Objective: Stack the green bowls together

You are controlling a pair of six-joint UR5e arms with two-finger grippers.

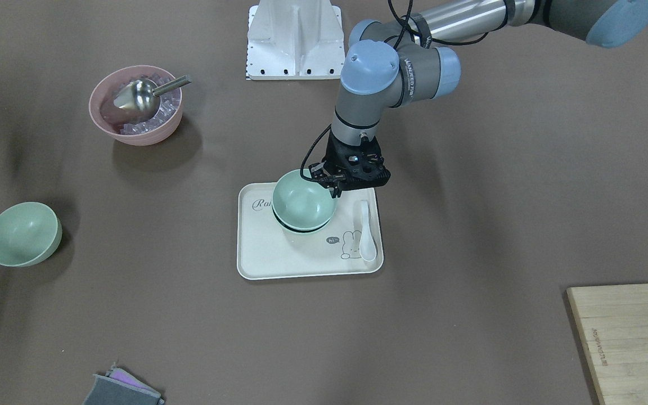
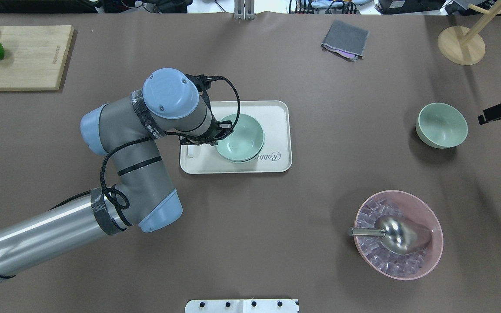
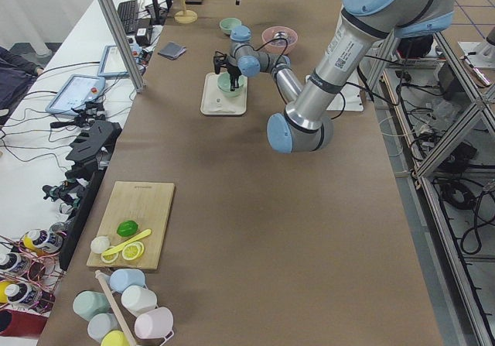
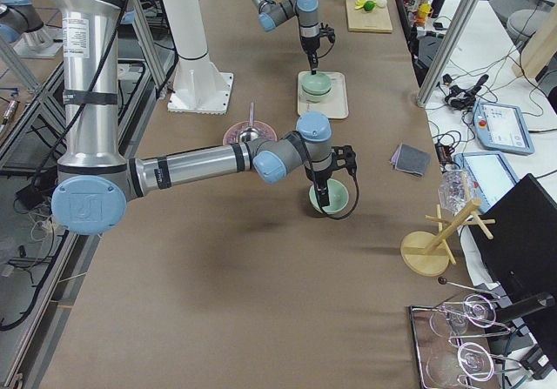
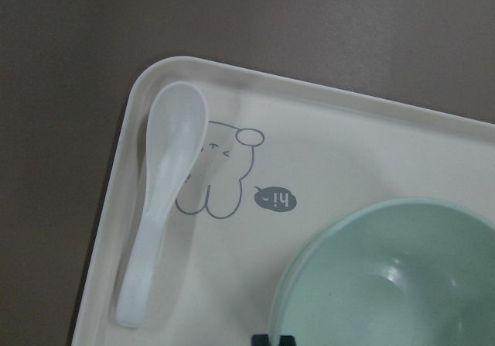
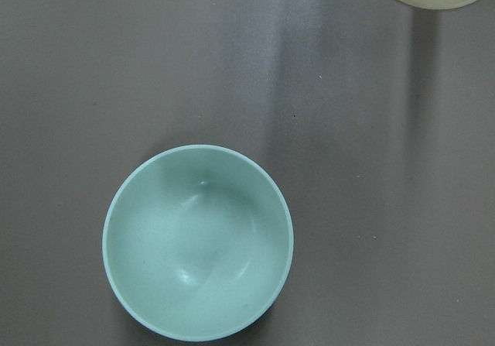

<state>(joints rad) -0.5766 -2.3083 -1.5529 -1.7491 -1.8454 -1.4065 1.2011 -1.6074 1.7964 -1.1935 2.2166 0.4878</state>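
Front-facing view, green bowls: two nested as a pair [image 1: 303,201] on the tray [image 1: 279,261]; third bowl [image 1: 23,233] alone on the worktop [image 1: 470,253], well apart from the tray.
Front-facing view, left gripper [image 1: 337,189]: at the rim of the pair's upper bowl; the jaws are pinching the rim.
Overhead view, right gripper [image 2: 483,118]: near the third bowl, only partly in frame; cannot tell how the jaws stand.
Overhead view, pink bowl [image 2: 434,245]: holds a scoop [image 2: 396,234]; well apart from both grippers and no part of the stack.
Right side view, right gripper: hanging above the third bowl.
Left wrist view, spoon [image 5: 158,214]: flat on the tray beside the pair; dark jaw tips gripping the bowl rim.
Right wrist view, third bowl: upright, empty, nothing touching it.
Progress: judged two of three stacked.
Remaining: grasp the third bowl, carry it to the tray, nest it on the pair.
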